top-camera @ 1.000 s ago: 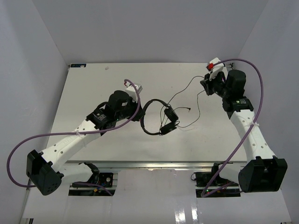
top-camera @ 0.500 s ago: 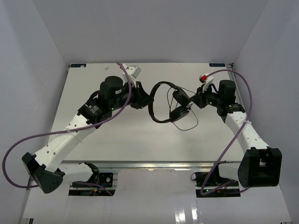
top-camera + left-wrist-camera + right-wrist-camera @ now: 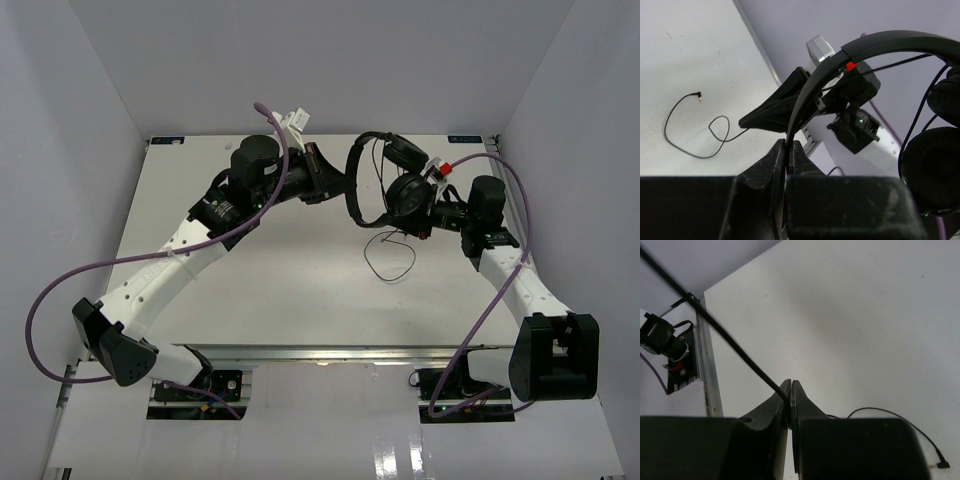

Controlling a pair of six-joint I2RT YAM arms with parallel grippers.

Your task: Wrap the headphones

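Observation:
The black headphones (image 3: 385, 178) hang in the air above the far middle of the table. My left gripper (image 3: 338, 186) is shut on the thin headband (image 3: 865, 47), which runs up out of the pinched jaws (image 3: 789, 146) in the left wrist view; the two padded earcups (image 3: 932, 160) hang at the right there. My right gripper (image 3: 422, 220) is just right of the earcups and shut on the thin black cord (image 3: 715, 327), which enters its closed jaws (image 3: 790, 391). The rest of the cord (image 3: 390, 258) droops in a loop onto the table, plug end (image 3: 941, 465) lying flat.
The white table (image 3: 250, 290) has grey walls on three sides. Thick purple robot cables (image 3: 60, 300) arc from both arms. A metal rail (image 3: 707, 375) runs along the table's near edge with the arm bases behind it.
My left arm has lifted the headphones higher and carried them toward the far right. The right gripper has come in close to the earcups, holding the cord.

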